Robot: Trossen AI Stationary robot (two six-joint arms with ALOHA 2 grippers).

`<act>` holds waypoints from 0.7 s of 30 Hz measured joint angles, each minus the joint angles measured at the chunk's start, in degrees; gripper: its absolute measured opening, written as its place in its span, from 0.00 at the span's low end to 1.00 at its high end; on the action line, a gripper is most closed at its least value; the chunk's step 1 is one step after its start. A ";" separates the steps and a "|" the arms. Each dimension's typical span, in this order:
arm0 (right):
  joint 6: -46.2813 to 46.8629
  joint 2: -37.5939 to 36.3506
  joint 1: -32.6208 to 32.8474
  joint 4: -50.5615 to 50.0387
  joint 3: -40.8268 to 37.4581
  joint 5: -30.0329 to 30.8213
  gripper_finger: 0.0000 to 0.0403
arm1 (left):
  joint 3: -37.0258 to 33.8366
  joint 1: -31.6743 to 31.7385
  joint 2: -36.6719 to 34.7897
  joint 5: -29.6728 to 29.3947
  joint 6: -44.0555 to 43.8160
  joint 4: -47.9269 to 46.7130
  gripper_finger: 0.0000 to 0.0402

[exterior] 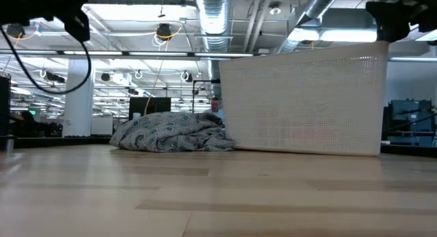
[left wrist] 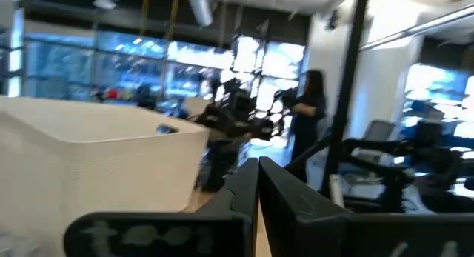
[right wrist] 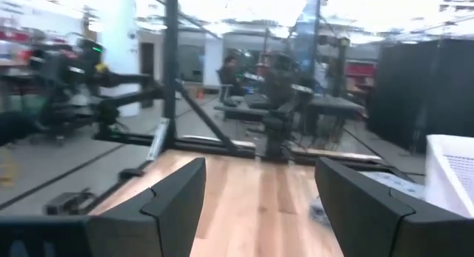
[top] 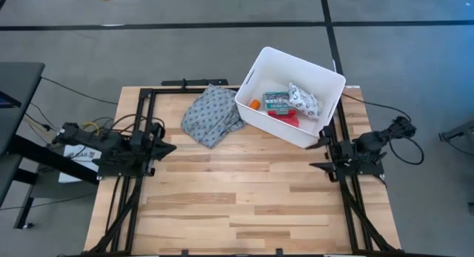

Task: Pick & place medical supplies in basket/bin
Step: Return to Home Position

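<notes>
Medical supplies lie together inside the white bin (top: 305,64), which sits at an angle near the far right corner of the wooden table (top: 244,198). Visible in it are a green first-aid box (top: 278,101), a white patterned soft pack (top: 304,100) beside the box, an orange tube (top: 255,104) against one wall, and a pink-red piece (top: 285,118) partly under the box. A grey dotted cloth (top: 213,114) is bunched on the table, touching the bin's side nearest the left edge.

The left gripper (top: 170,147) hangs near the left edge, fingers pressed together and empty. The right gripper (top: 320,154) hangs near the right edge, just beside the bin's near corner, fingers spread wide and empty.

These items look light. The box is probably stiff and best taken across its narrow sides. The pack is likely squashy and better pinched at its middle. The tube may roll, so a hold across its width suits it. The bin seems rigid, with thin plastic walls.
</notes>
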 joint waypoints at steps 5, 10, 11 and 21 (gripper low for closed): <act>-0.89 -0.42 -1.37 3.45 -2.84 -9.20 0.62 | -6.88 1.86 -4.74 4.78 0.70 5.90 0.00; -1.72 -0.42 -1.52 5.56 -3.63 -12.27 0.62 | -7.46 3.42 -6.87 4.95 -1.42 2.03 0.00; -1.69 -0.42 -1.52 5.78 -3.63 -12.28 0.62 | -7.46 3.65 -6.88 5.23 -1.67 1.88 0.00; -6.71 -0.36 0.87 7.05 1.55 -30.39 0.62 | -7.50 4.62 -6.91 5.76 -2.96 0.38 0.00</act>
